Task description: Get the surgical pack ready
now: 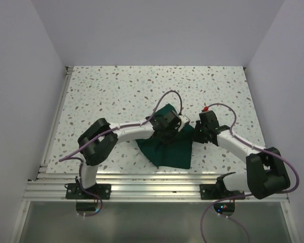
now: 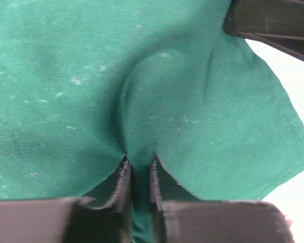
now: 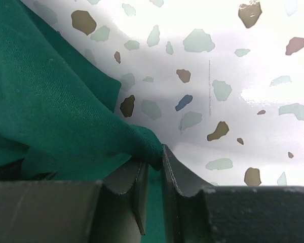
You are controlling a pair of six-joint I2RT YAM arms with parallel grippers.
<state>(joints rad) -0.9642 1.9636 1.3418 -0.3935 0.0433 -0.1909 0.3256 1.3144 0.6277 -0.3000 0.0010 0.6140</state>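
The surgical pack [image 1: 171, 152] is a dark green cloth lying crumpled and partly folded on the speckled table between the two arms. My left gripper [image 1: 167, 135] reaches down onto its upper middle. In the left wrist view the cloth [image 2: 81, 86] fills the frame, and my left gripper [image 2: 140, 163] is shut on a raised pleat of it. My right gripper [image 1: 195, 132] is at the cloth's right edge. In the right wrist view a rolled edge of the cloth [image 3: 55, 111] runs down between the narrow jaws of my right gripper [image 3: 154, 158].
A small red object [image 1: 206, 108] sits on top of the right wrist. A dark part of the other arm [image 2: 273, 23] shows at the top right of the left wrist view. White walls enclose the speckled table [image 1: 116, 91]; a metal rail [image 1: 142, 188] runs along its near edge.
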